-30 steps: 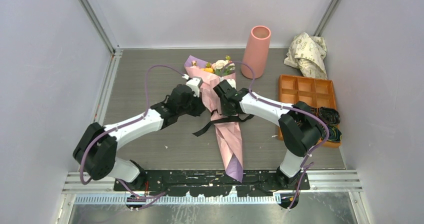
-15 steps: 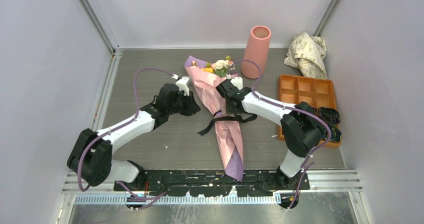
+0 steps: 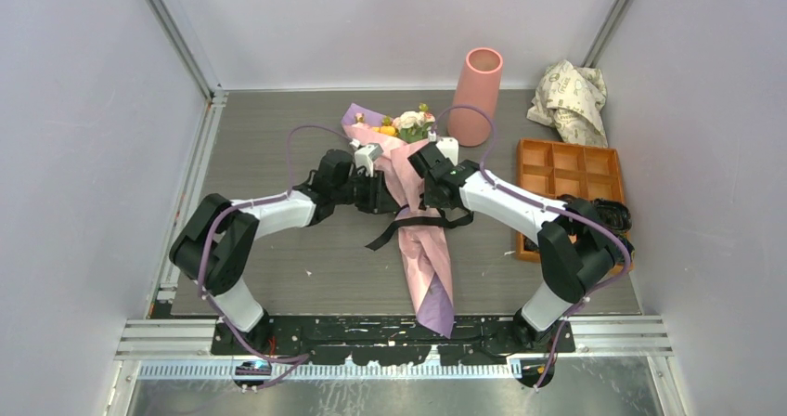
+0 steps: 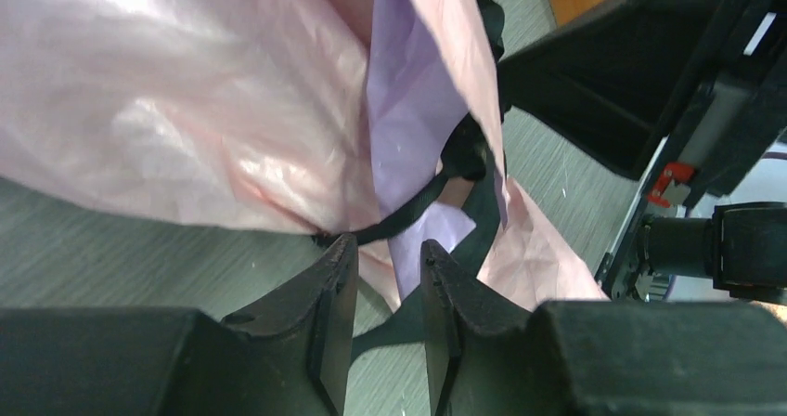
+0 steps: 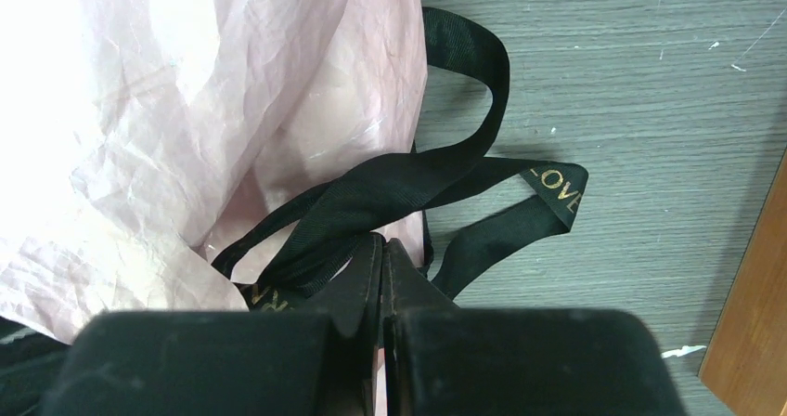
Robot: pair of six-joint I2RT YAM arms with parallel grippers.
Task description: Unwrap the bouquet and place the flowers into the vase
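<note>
Two containers, top view: tall salmon-pink cylinder vase (image 3: 476,96) stands upright at 1 o'clock of the flower heads; orange compartment tray (image 3: 568,156) lies at 3 o'clock, with dark coiled cords (image 3: 612,216) at its right edge.
Bouquet, top view: pink-and-lilac paper cone bouquet (image 3: 422,249) lies flat, tip at 6 o'clock, pink, cream and orange flowers (image 3: 408,123) at 12.
Grippers, top view: left gripper (image 3: 388,200) at the cone's 9 o'clock side, right gripper (image 3: 429,201) at 3.
Left wrist: fingers slightly spread, black ribbon (image 4: 399,223) just beyond them at 12.
Right wrist: fingers pressed together, tips against the ribbon; cannot tell whether a strand is caught.
Surface: grey wood-grain tabletop (image 3: 278,156), pale walls (image 3: 390,26).
</note>
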